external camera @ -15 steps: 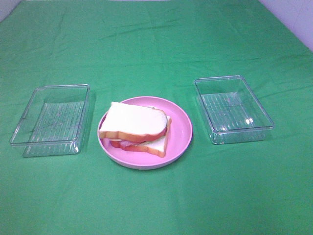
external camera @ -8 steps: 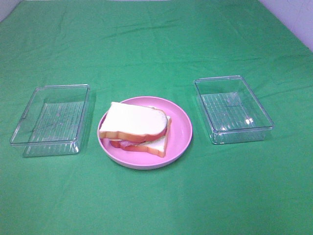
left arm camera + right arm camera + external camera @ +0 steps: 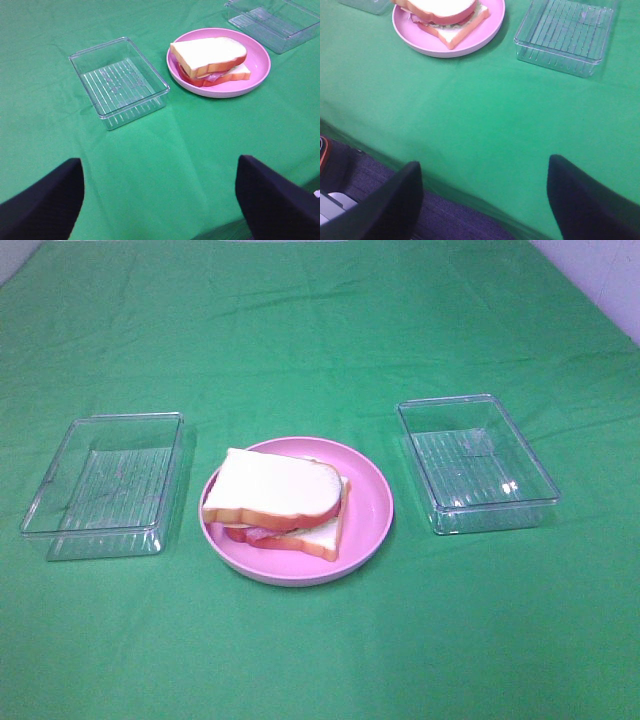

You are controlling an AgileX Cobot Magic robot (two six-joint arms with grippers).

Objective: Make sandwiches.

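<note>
A sandwich (image 3: 280, 502) lies on the round pink plate (image 3: 372, 502) in the middle of the green cloth. It has two white bread slices with orange-brown crust, with red and pink filling between them. It shows in the left wrist view (image 3: 211, 61) and at the edge of the right wrist view (image 3: 445, 14), where a pale green leaf edge shows. Neither gripper appears in the high view. My left gripper (image 3: 159, 200) is open and empty, back near the table's front edge. My right gripper (image 3: 482, 202) is open and empty over the front edge.
A clear plastic tray (image 3: 105, 485) stands left of the plate and another clear tray (image 3: 475, 462) right of it; both are empty. The table's front edge and dark floor (image 3: 380, 175) show in the right wrist view.
</note>
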